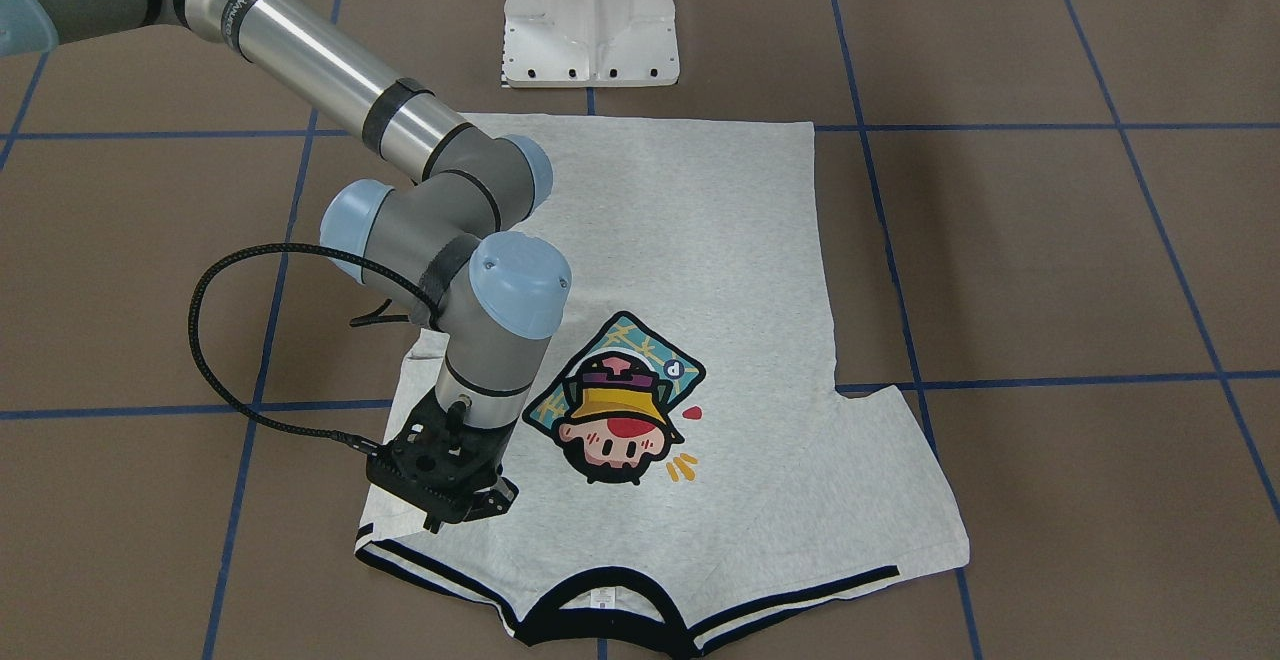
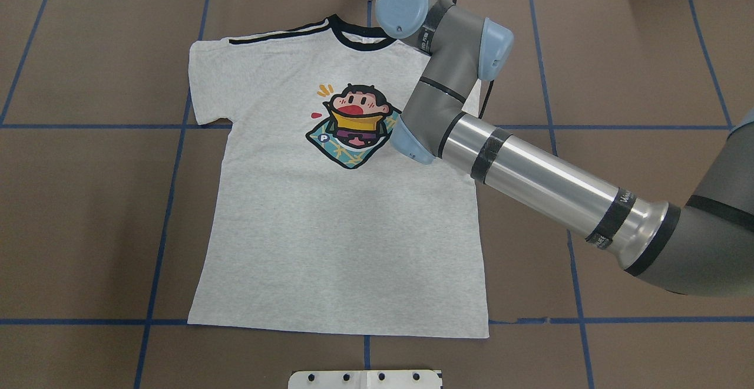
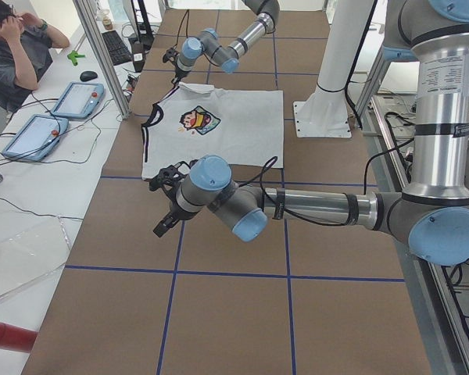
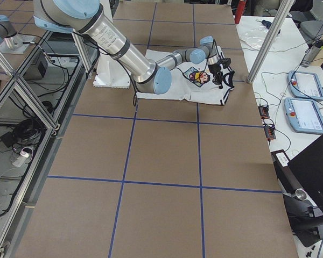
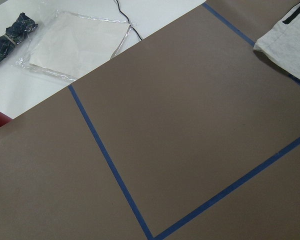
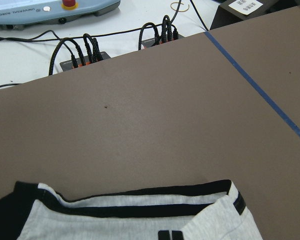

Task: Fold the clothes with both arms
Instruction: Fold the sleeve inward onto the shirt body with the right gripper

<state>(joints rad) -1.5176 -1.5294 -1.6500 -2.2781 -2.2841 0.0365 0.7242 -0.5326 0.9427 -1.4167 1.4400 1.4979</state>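
Note:
The grey T-shirt (image 1: 700, 270) (image 2: 330, 224) lies flat and print-up on the brown table, its black collar (image 2: 359, 41) on the far side from the robot's base. My right gripper (image 1: 455, 515) points down at the shirt's shoulder beside the black-and-white stripes (image 1: 420, 555); it is shut. The right wrist view shows the collar and striped shoulder (image 6: 115, 220) close below. My left gripper (image 3: 161, 228) hovers over bare table beside the shirt's sleeve (image 5: 290, 45); I cannot tell its state.
The white pedestal base (image 1: 590, 20) stands at the shirt's hem side. Blue tape lines (image 2: 171, 200) grid the table. A person (image 3: 16, 55) sits at a side bench with teach pendants (image 3: 70, 98). Cables and a connector box (image 6: 85, 52) lie beyond the table's far edge.

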